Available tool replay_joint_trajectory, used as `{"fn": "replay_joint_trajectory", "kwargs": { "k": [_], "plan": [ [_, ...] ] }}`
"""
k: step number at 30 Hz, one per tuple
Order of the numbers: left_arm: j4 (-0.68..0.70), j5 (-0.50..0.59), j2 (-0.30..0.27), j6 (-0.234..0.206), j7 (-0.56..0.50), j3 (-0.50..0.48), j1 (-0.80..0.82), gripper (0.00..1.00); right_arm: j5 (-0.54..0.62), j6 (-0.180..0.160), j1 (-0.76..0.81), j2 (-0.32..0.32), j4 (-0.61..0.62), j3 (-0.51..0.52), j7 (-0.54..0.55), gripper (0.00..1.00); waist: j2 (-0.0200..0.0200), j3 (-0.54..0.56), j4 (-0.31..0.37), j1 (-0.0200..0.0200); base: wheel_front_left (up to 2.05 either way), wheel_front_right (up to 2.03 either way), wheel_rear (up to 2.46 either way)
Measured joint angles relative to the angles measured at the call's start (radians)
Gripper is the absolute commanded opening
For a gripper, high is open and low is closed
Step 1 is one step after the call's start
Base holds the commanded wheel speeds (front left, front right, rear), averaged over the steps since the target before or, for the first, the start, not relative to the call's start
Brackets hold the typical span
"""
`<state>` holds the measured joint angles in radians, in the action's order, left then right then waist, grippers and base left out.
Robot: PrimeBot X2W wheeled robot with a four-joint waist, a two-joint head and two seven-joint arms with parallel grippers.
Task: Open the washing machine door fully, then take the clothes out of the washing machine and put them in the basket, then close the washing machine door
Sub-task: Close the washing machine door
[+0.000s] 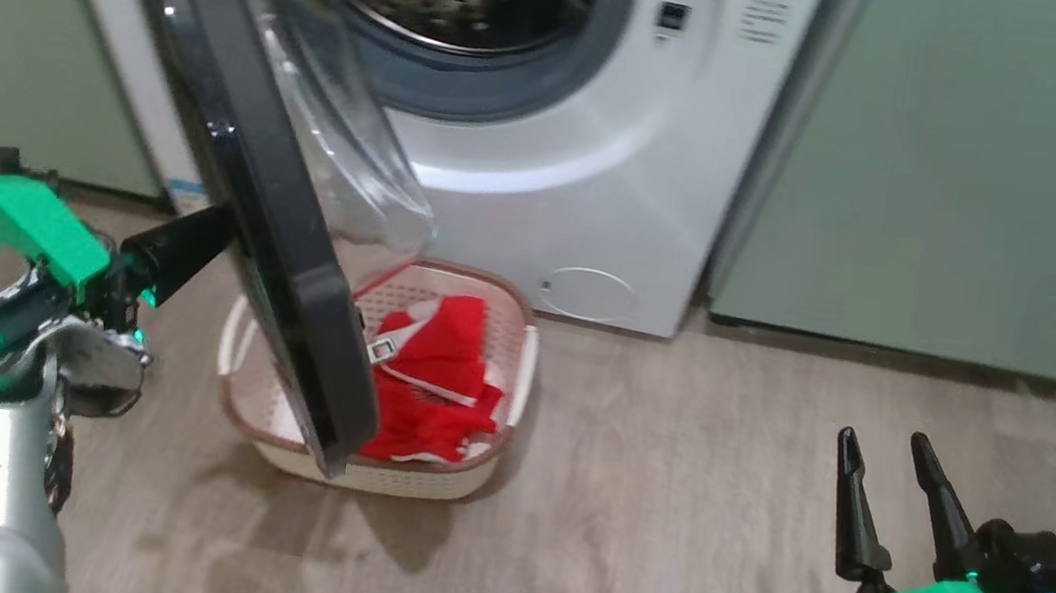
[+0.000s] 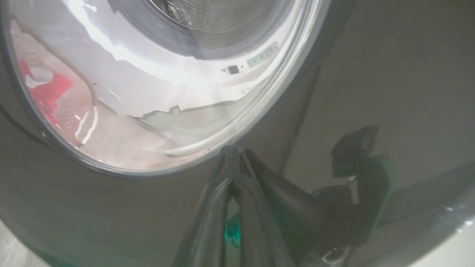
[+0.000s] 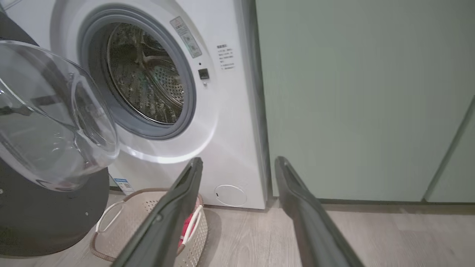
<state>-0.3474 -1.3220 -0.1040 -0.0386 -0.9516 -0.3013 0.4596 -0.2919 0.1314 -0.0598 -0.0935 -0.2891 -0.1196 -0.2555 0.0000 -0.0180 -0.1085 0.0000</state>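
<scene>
Left tool (image 1: 205, 235), fingers together, touches the black outer face of the open washing machine door (image 1: 287, 287) at centre left; right tool (image 1: 883, 443), fingers apart and empty, lower right; clothes (image 1: 433, 376) lie in basket (image 1: 521, 356).

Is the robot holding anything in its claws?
Nothing is held. The left claw is shut, its tips against the black rim of the washer door; the right claw hangs open and empty.

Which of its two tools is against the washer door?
The left tool, shut, its tip against the door; the right tool stands open above the floor, apart.
</scene>
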Motion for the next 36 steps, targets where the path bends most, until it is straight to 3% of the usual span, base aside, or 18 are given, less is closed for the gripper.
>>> {"fn": "replay_joint_trajectory", "kwargs": {
  "k": [19,23,29,30,31,32,34,35,36],
  "plan": [
    [-0.231,0.056,0.003,0.100,0.171,-0.009,0.151,0.00,0.000,0.000,-0.007,0.010,0.001,0.029,0.000,1.00,0.0000,-0.049,0.306,0.0000,0.00,0.00,0.00],
    [-0.263,0.056,0.014,0.119,0.188,-0.009,0.181,0.00,0.000,0.000,-0.007,0.011,0.001,0.036,0.000,1.00,0.0000,-0.047,0.322,0.0000,0.00,0.00,0.00],
    [-0.290,0.054,0.013,0.145,0.241,-0.017,0.172,0.03,0.000,0.000,-0.006,0.011,0.002,0.053,0.000,1.00,0.0000,-0.028,0.289,0.0000,0.00,0.00,0.00],
    [-0.289,0.054,0.012,0.147,0.254,-0.020,0.163,0.26,0.000,0.000,-0.005,0.011,0.002,0.053,0.000,1.00,0.0000,-0.024,0.282,0.0000,0.00,0.00,0.00],
    [-0.288,0.058,0.011,0.154,0.274,-0.023,0.151,0.42,0.000,0.000,-0.004,0.011,0.002,0.053,0.000,1.00,0.0000,-0.019,0.275,0.0000,0.00,0.00,0.00],
    [-0.284,0.068,0.009,0.154,0.289,-0.022,0.135,0.49,0.000,0.000,-0.002,0.011,0.002,0.054,0.000,1.00,0.0000,-0.015,0.267,0.0000,0.00,0.00,0.00],
    [-0.273,0.079,0.009,0.155,0.310,-0.020,0.094,0.89,0.000,0.000,0.002,0.011,0.003,0.057,0.000,1.00,0.0000,-0.007,0.249,0.0000,0.00,0.00,0.00],
    [-0.264,0.085,0.009,0.162,0.326,-0.016,0.069,1.00,0.000,0.000,0.002,0.011,0.003,0.058,0.000,1.00,0.0000,-0.004,0.239,0.0000,0.00,0.00,0.00],
    [-0.255,0.092,0.009,0.163,0.342,-0.014,0.045,1.00,0.000,0.000,0.002,0.011,0.003,0.058,0.000,1.00,0.0000,-0.001,0.230,0.0000,0.00,0.00,0.00]
  ]
}}
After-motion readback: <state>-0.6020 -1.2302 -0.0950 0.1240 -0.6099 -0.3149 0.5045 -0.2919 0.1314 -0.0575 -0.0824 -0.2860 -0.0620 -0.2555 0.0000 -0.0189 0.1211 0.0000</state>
